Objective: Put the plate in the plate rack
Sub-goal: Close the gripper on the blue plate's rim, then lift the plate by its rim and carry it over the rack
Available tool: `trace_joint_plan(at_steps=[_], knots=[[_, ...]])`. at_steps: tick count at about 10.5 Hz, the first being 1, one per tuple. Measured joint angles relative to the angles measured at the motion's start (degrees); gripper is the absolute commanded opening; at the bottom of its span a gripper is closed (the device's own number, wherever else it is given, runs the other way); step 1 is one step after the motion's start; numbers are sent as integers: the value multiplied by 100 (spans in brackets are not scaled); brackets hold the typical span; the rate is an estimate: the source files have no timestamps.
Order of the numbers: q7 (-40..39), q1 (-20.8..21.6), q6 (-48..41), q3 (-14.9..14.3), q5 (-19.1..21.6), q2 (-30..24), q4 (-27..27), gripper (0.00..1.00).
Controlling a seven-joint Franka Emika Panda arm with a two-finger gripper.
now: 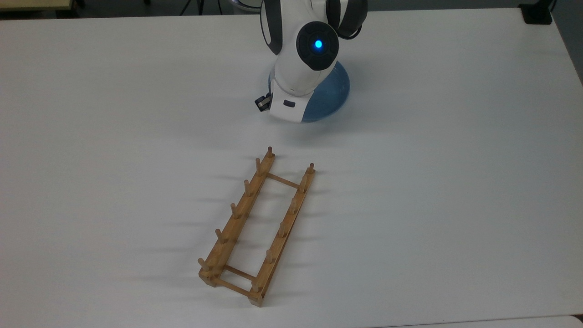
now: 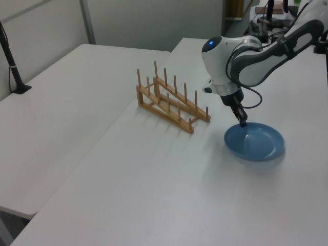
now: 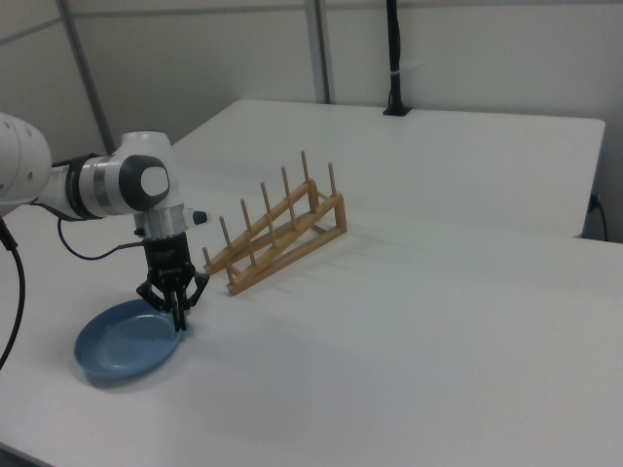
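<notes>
The light-blue plate (image 1: 330,95) lies at the far side of the white table, in the top view partly covered by the arm's white wrist (image 1: 296,77). My gripper (image 2: 243,123) points down at the plate's (image 2: 254,142) rim on the side nearest the rack, its fingers pinched together on that rim. In the right view the gripper (image 3: 178,316) grips the plate's (image 3: 127,342) right edge. The wooden plate rack (image 1: 257,228) stands empty in the middle of the table, a short gap from the plate, with its pegs upright (image 2: 171,105) (image 3: 277,238).
The white table (image 1: 432,182) spreads wide on both sides of the rack. A second white table (image 2: 56,102) adjoins it, with a black clamped post (image 2: 13,66) at its edge. A black object (image 1: 537,13) sits at the top view's far right corner.
</notes>
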Motion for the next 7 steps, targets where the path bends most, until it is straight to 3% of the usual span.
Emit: trace_joint_plan(at_steps=[4,7], knots=[[0,-4,4,5,0,-6,65,0],[17,-88,-331,1,31,-77,774,0]])
